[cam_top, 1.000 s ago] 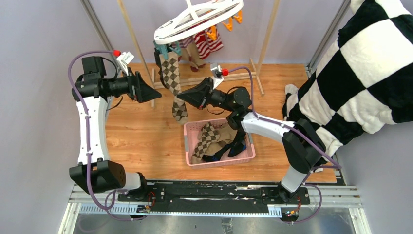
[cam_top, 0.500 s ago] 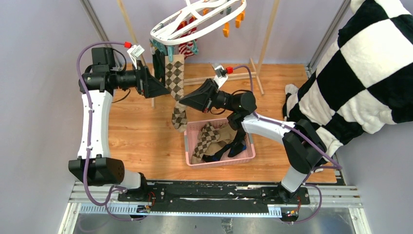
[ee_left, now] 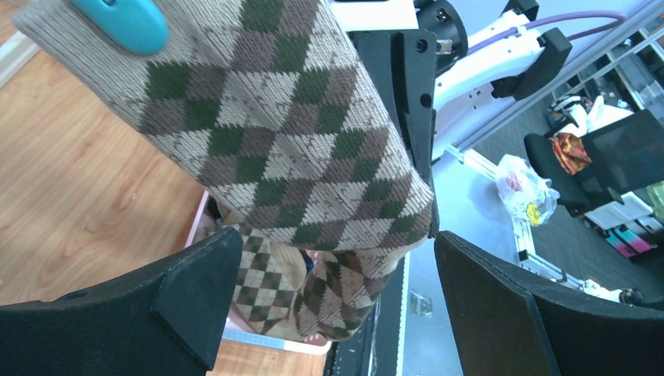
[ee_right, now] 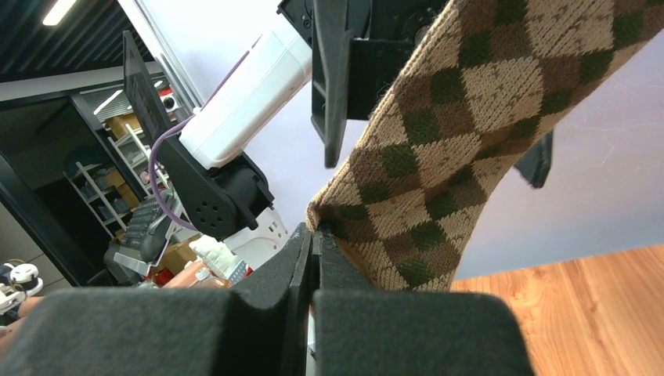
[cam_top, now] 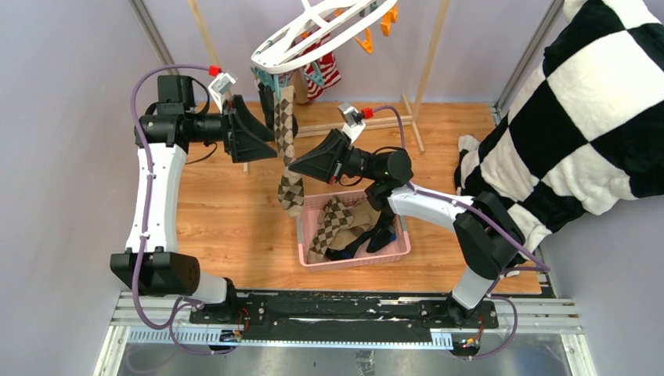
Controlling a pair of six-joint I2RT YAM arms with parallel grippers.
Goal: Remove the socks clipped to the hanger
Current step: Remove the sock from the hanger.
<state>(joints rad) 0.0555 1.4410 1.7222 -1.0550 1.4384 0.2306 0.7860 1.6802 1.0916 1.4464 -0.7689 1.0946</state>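
Observation:
The white oval hanger (cam_top: 321,31) hangs tilted at the top of the top view. A teal clip (ee_left: 125,23) holds a brown argyle sock (cam_top: 286,129) that hangs down to the pink basket's corner. My right gripper (cam_top: 293,169) is shut on the sock's side edge (ee_right: 368,211) partway down. My left gripper (cam_top: 270,138) stands open beside the sock's upper part, and the sock (ee_left: 290,133) hangs just past its fingertips (ee_left: 200,290). A red-and-white striped sock (cam_top: 324,72) is still clipped further back.
A pink slotted basket (cam_top: 395,252) below the right gripper holds an argyle sock, a tan one and a black-and-blue one. The wooden rack frame (cam_top: 429,55) stands at the back. A big black-and-white checkered cloth (cam_top: 579,102) fills the right side.
My left arm has risen and moved right, up to the argyle sock's top. The hanger has swung and tilted. My right gripper has kept its hold, shifting slightly right.

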